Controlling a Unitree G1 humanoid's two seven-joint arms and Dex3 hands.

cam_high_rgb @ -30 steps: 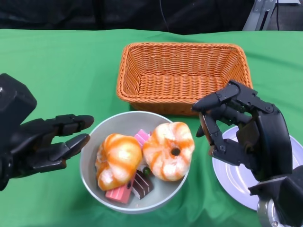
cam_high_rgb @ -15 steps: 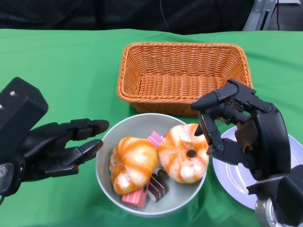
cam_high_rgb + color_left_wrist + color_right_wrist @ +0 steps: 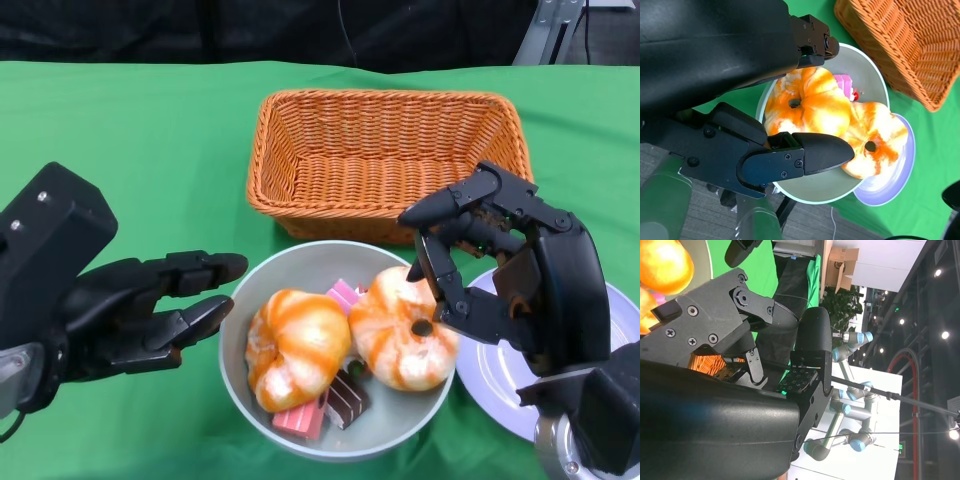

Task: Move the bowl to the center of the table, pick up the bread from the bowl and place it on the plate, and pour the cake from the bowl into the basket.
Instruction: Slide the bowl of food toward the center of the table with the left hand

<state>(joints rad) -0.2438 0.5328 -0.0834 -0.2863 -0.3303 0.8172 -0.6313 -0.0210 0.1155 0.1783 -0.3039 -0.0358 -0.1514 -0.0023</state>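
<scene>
2 glazed orange-and-white breads (image 3: pixel 345 340) in grey bowl (image 3: pixel 300 262), pink and brown cake (image 3: pixel 330 405), left hand spread, empty, right hand curled.

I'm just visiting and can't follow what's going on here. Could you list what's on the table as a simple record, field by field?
Surface: green cloth
Bowl: grey, near the front, between the two hands
In the bowl: two orange-striped bread rolls and small cake slices
Basket: orange wicker, empty, behind the bowl
Plate: pale, to the right of the bowl, partly hidden
Left hand: fingers stretched toward the bowl's left rim, holding nothing
Right hand: fingers curled over the right-hand roll; a grip cannot be confirmed
</scene>
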